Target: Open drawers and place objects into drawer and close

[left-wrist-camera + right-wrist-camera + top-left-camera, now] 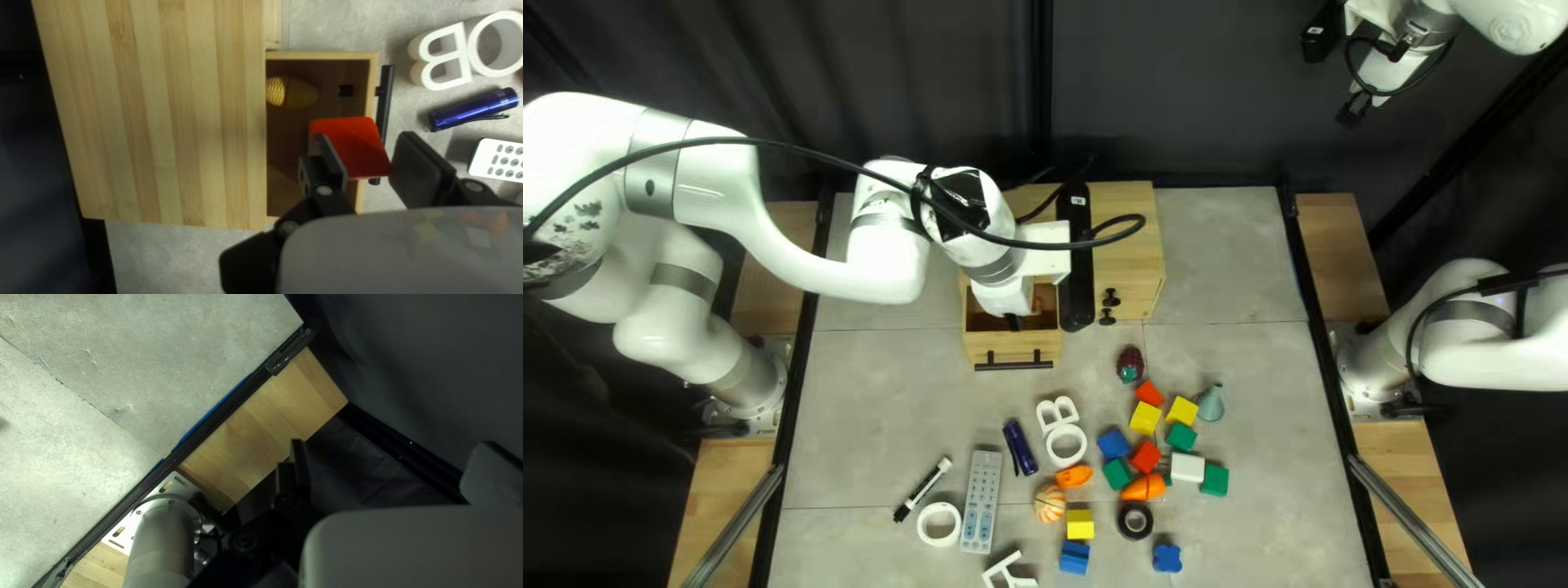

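Over the open drawer (1013, 346), the left end effector (1014, 321) clamped a red block (355, 149). The right end effector's (1354, 109) fingers (299, 464) stood apart.

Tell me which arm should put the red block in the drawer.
Left looks better placed. My left gripper already holds the red block over the open drawer's front edge. My right gripper is open, holding nothing, and well off to the side; its wrist view shows no drawer.
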Controlling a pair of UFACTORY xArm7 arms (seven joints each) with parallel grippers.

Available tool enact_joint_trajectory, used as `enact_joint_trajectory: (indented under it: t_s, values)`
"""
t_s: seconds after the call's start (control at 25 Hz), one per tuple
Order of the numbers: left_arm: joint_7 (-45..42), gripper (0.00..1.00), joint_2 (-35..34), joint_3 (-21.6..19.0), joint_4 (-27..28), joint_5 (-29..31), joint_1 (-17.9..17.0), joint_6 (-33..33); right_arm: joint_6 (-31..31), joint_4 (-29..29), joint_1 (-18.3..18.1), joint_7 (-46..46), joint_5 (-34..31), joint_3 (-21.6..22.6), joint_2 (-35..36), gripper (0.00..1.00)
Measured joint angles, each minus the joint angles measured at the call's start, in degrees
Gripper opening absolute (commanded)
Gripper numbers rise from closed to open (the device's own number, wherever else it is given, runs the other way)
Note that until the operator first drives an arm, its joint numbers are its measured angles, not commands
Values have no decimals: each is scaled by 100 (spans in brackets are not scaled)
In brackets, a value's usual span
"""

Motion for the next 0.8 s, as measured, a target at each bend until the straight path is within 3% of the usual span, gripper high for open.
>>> enact_joint_trajectory:
  t_s: [0.08,0.16,0.24,0.36,0.8]
  values:
    - [-55,32,-9,29,-78,31,40,-30,0,0,0,0,0,0,0,100]
    - [-113,66,-13,49,-146,54,70,-77,0,0,0,0,0,0,0,100]
    - [-162,90,-1,60,-189,63,86,-125,0,0,0,0,0,0,0,100]
    - [-222,100,47,54,-205,44,85,-165,0,0,0,0,0,0,0,100]
    - [-399,100,54,-27,-232,-19,21,-164,0,0,0,0,0,0,0,100]
